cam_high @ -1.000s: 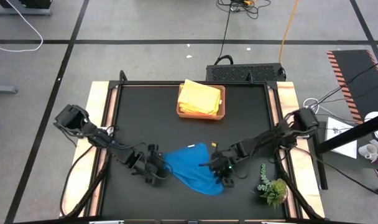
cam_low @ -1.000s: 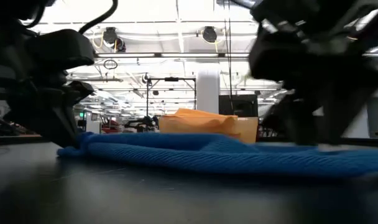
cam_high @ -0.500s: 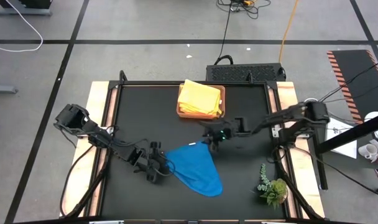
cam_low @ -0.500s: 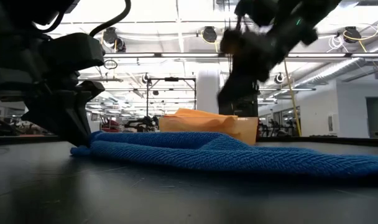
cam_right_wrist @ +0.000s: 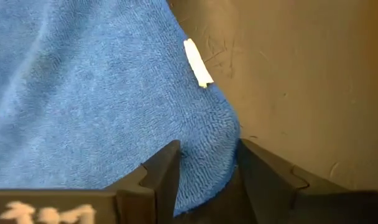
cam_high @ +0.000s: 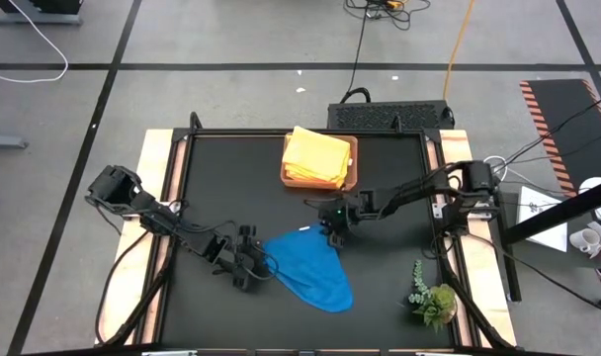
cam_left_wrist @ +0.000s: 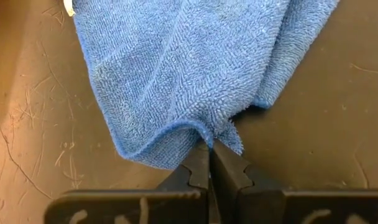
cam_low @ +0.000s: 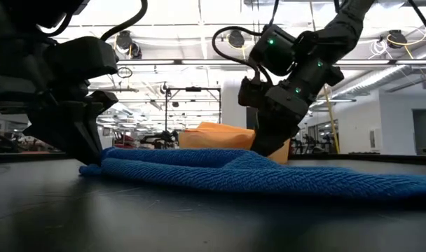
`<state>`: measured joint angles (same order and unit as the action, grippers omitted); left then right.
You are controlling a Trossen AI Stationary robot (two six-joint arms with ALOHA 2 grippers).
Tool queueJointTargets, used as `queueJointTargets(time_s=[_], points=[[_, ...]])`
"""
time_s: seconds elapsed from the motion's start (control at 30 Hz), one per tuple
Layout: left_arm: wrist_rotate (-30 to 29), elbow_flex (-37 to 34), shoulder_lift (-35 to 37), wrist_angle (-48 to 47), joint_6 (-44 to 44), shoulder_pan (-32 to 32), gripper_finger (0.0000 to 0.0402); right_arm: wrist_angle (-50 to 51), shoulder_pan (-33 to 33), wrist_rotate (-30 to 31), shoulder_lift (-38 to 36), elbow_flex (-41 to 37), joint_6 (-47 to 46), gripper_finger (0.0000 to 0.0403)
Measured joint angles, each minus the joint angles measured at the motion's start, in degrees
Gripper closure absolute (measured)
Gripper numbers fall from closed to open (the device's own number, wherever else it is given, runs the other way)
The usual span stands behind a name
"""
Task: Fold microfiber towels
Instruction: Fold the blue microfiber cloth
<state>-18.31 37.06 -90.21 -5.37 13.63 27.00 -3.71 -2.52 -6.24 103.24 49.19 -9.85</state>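
A blue microfiber towel (cam_high: 308,269) lies rumpled on the black table, in a roughly triangular shape. My left gripper (cam_high: 258,265) is shut on its left corner, low at the table. My right gripper (cam_high: 332,226) is open at the towel's far right corner (cam_right_wrist: 209,134), which bears a white tag (cam_right_wrist: 197,62). Its fingers (cam_right_wrist: 161,174) stand on either side of that corner; I cannot tell whether they touch it. Folded yellow and orange towels (cam_high: 317,155) lie in the brown tray (cam_high: 353,168) at the far edge. My left gripper pinches the towel's left corner (cam_left_wrist: 204,134) between its two shut fingers, at a puckered edge fold. The fingers come down at a steep slant from the table's left side. The corner is bunched at the fingertips (cam_low: 90,162), and the towel lies on the table.
A small green plant sprig (cam_high: 434,297) lies at the near right of the table. A black box (cam_high: 389,116) stands behind the far edge. Bare black table shows at the left, near and right of the towel.
My right gripper has left the towel's near right part, gone up and toward the far edge, then come down at the towel's far right corner. The towel lies on the table as before, and my left gripper keeps its hold.
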Motion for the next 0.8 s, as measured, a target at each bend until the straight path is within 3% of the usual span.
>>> queueJointTargets(time_s=[0.1,0.3,0.57,0.8], points=[[0.0,0.0,0.0,0.0,0.0,0.0,0.0398,0.6,0.8,3.4,-0.9,-0.1,2.8,0.0278],[-1.7,1.0,1.6,-2.9,0.1,0.0,0.0395,2.6,1.7,6.3,-7.0,-0.5,4.3,0.0389],[-8.6,10.0,10.7,-13.4,-0.2,2.6,0.0399,1.7,8.1,6.7,-22.5,-0.3,1.5,0.04],[-12.8,20.1,14.9,-14.6,-5.2,9.3,0.0399,0.6,21.1,16.9,-33.0,-0.2,1.2,0.0402]])
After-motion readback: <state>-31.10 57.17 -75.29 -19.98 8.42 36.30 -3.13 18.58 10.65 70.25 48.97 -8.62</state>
